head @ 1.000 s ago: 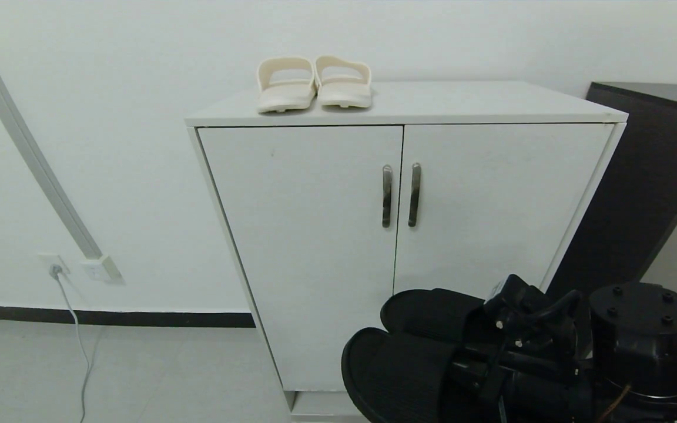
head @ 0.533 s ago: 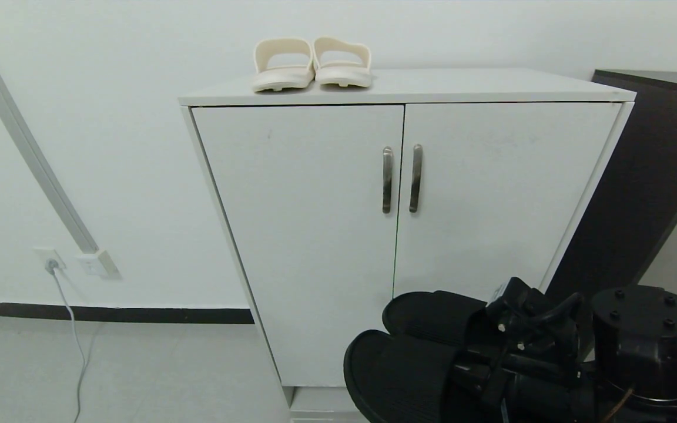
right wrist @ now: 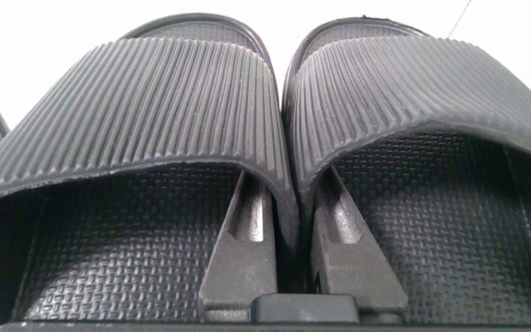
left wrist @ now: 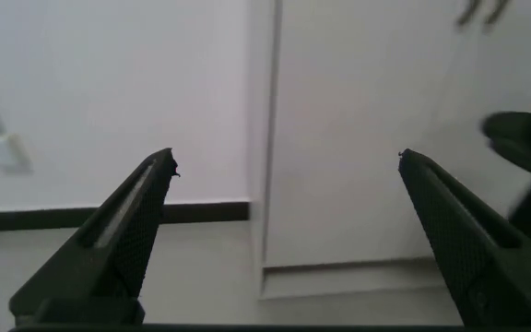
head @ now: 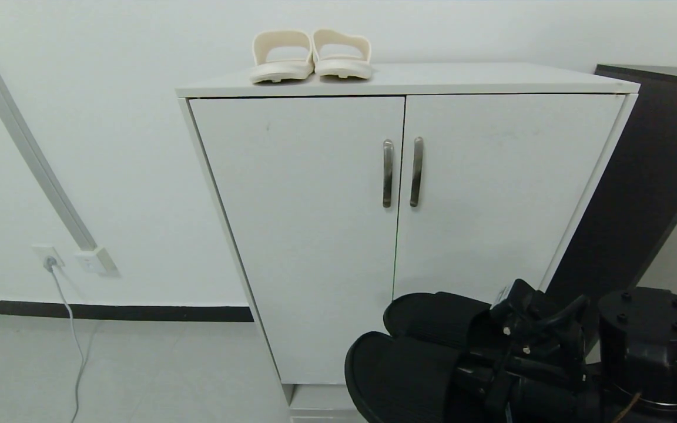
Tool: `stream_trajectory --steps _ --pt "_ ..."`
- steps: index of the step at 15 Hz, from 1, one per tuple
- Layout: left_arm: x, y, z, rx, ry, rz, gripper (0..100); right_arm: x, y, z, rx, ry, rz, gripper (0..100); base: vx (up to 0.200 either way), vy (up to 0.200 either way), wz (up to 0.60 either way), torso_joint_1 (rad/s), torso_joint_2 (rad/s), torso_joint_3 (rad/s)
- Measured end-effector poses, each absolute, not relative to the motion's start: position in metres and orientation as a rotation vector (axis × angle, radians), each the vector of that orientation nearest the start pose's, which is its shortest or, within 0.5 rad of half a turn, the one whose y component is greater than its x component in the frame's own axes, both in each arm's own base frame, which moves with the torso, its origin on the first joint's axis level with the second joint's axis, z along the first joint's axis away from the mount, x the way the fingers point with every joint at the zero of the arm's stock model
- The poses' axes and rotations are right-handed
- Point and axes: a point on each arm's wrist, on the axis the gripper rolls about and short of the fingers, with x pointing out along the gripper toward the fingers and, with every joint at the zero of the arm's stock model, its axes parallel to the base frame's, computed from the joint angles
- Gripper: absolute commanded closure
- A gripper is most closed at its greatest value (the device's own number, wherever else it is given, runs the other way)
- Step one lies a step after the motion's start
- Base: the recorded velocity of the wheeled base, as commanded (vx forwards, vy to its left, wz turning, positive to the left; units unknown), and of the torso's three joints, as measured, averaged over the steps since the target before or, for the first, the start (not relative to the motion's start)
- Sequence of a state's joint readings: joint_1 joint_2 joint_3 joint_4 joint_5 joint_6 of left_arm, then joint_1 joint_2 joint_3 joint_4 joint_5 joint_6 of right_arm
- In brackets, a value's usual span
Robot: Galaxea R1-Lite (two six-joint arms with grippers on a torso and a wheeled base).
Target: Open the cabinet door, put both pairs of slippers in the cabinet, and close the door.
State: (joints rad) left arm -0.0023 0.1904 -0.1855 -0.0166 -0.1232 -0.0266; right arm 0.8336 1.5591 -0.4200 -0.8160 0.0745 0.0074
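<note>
Between black slippers (right wrist: 192, 101), end effector (right wrist: 287, 189) (clamped)

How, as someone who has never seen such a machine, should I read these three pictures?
This is a two-armed wheeled robot with three cameras. The head camera looks at a tall white two-door cabinet, doors shut, with a pair of cream slide slippers on top. Lower right, the right gripper holds a pair of black ribbed rubber slippers. The right wrist camera shows that grip close up: the fingers clamp the slippers' inner sides together. The left wrist camera shows the left gripper open and empty, facing the cabinet.
</note>
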Motion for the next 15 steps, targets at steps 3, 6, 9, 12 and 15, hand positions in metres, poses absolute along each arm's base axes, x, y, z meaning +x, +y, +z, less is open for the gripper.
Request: stream_trajectory --steps 3,6,9,12,15 --pt "-0.001 -0.006 0.152 -0.029 0.001 -0.276 0 0.157 0.175 0.142 -0.112 0.302 0.898 100 0.0 0.0 0.0 0.0 0.0 0.0" --pt "0.018 -0.009 0.179 -0.036 0.02 -0.403 0 0.157 0.176 0.143 -0.105 0.283 0.898 100 0.0 0.0 0.0 0.0 0.0 0.0" --pt "0.049 -0.013 0.213 -0.04 0.043 -0.514 0 0.157 0.175 0.141 -0.111 0.29 0.893 100 0.0 0.0 0.0 0.0 0.0 0.0" --pt "0.086 -0.03 0.241 -0.034 0.034 -0.608 0 0.157 0.175 0.139 -0.113 0.297 0.893 100 0.0 0.0 0.0 0.0 0.0 0.0" --pt "0.125 -0.062 0.255 -0.033 0.01 -0.682 0 0.157 0.175 0.138 -0.115 0.303 0.892 100 0.0 0.0 0.0 0.0 0.0 0.0"
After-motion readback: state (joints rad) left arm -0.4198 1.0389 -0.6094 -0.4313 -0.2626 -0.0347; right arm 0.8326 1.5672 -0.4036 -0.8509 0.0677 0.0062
